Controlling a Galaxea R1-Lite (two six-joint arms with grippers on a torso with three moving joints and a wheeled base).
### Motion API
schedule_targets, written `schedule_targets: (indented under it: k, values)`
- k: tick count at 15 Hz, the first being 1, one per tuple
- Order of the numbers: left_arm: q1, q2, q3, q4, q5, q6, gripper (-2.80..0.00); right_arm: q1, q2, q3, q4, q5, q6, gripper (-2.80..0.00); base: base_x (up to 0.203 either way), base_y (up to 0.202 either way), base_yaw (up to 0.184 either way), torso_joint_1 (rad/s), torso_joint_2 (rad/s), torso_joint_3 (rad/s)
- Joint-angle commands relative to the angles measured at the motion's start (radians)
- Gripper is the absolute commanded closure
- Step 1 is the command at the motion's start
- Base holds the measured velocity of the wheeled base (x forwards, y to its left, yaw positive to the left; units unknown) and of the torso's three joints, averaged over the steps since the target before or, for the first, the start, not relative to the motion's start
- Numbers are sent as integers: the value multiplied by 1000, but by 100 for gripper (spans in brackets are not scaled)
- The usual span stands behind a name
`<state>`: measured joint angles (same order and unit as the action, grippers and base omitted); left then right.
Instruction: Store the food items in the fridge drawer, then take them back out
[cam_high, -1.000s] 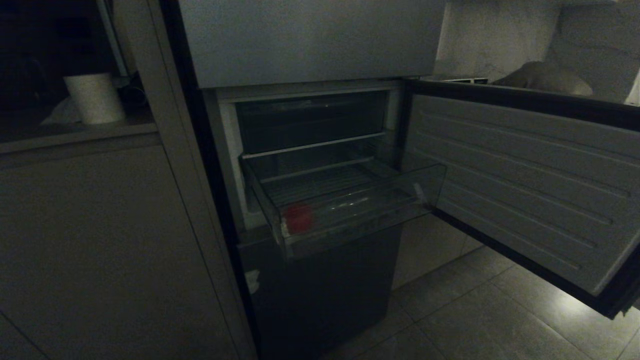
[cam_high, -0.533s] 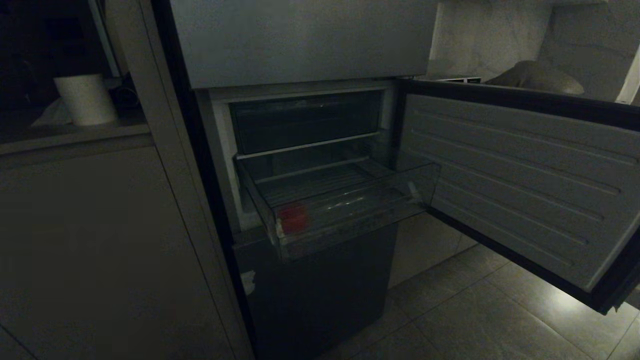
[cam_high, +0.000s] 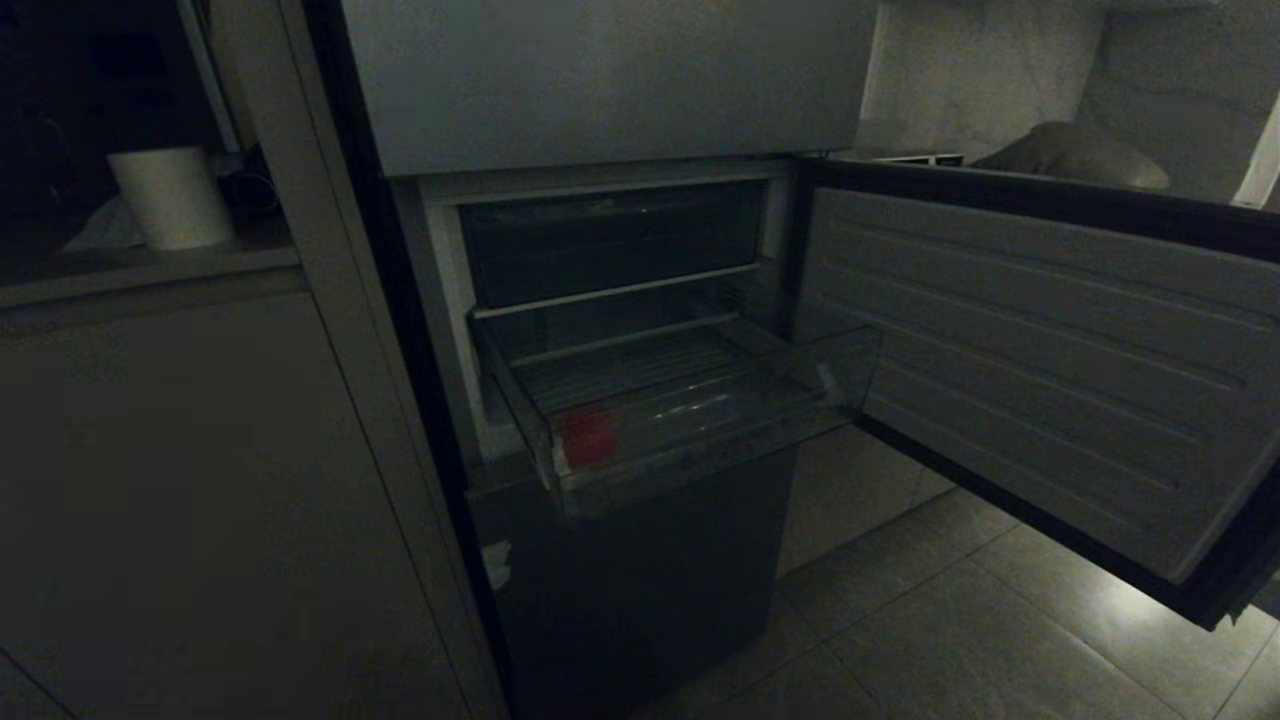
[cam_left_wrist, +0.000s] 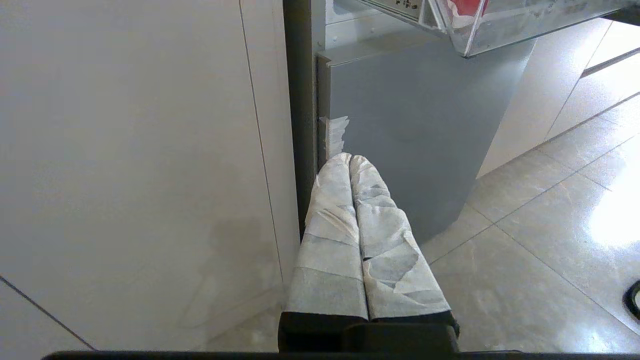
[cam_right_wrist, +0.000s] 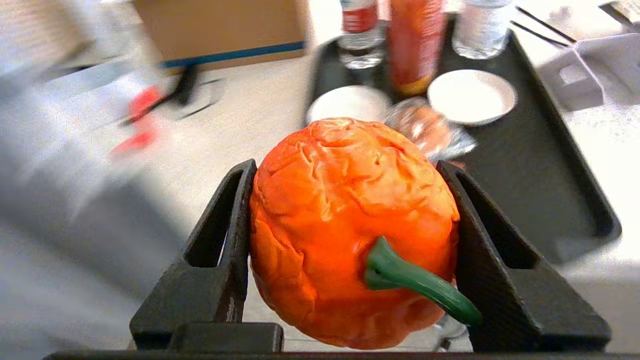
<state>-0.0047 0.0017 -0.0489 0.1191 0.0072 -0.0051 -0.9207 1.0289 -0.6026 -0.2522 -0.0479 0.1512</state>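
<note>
The fridge (cam_high: 610, 90) is standing with its middle compartment door (cam_high: 1030, 370) swung wide open to the right, above a tiled floor (cam_high: 960, 630). A pale cabinet panel (cam_high: 200, 480) is flanking the fridge on the left. The fridge drawer (cam_high: 700, 420) is sitting pulled out, its clear ribbed bottom and see-through front showing. One small red food item (cam_high: 587, 437) is lying in the drawer's front left corner, against the front wall; the left wrist view is catching a sliver of it (cam_left_wrist: 467, 6) from below.

Neither arm is showing in the head view. The left gripper (cam_left_wrist: 350, 162) is hanging low beside the fridge's grey lower door (cam_left_wrist: 415, 130), its tape-wrapped fingers (cam_left_wrist: 332, 225) pressed together with nothing between them.

The right gripper (cam_right_wrist: 350, 170) is pinching the second food item, a lumpy orange-red pumpkin-shaped piece (cam_right_wrist: 350, 220) with a green stem (cam_right_wrist: 415, 280), squeezed between the two black fingers (cam_right_wrist: 220, 240). Behind it, a black tray (cam_right_wrist: 550, 165) on a pale desk (cam_right_wrist: 255, 115) is carrying bottles and white dishes (cam_right_wrist: 471, 96).
</note>
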Motion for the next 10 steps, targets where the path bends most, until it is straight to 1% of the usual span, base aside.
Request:
schedule_targets:
  k: [1,3,6,10]
  values:
    - [0,1,0,1,0,0,0,-65,296,-83,-65,14,4,0,0,0,0,0,0,0]
    - [0,1,0,1,0,-1,0,-80,435,-120,-163,20,-1,0,0,0,0,0,0,0]
    - [0,1,0,1,0,-1,0,-126,618,-187,-285,18,-17,0,0,0,0,0,0,0]
    - [0,1,0,1,0,-1,0,-227,780,-323,-321,19,-45,0,0,0,0,0,0,0]
